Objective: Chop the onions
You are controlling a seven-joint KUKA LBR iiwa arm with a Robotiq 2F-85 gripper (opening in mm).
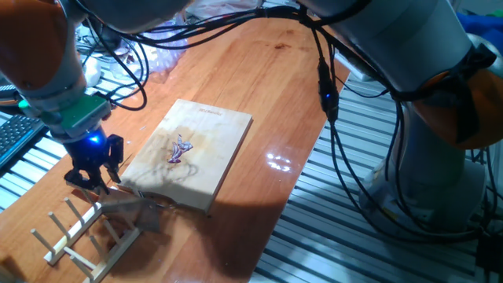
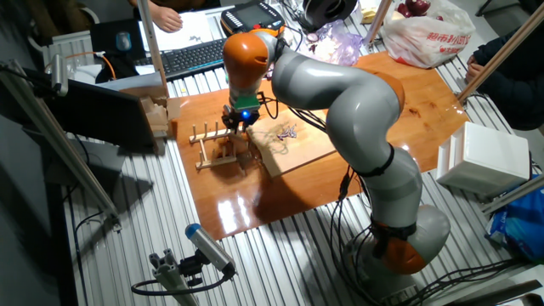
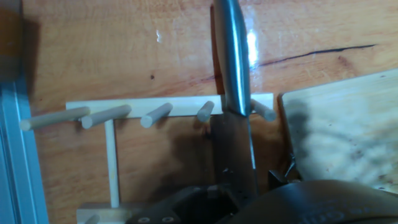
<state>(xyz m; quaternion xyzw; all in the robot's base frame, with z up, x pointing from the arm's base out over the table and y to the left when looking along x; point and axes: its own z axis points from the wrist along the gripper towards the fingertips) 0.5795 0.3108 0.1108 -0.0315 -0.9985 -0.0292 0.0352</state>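
Nearest the lens in the hand view, the dark gripper body filled the bottom edge, its fingers open around a knife whose steel blade ran straight up the frame, away from the camera. Beneath the blade lay one wooden peg rack; five pegs of one rail were countable here. One wooden board lay just beside the rack on the brown table. The onions, a small cluster of thin purple slivers too fine to count, rested near the board's centre, its long axis running roughly along the board's length. A faint mark near the board's far edge was illegible; red printing on a white bag could not be read.
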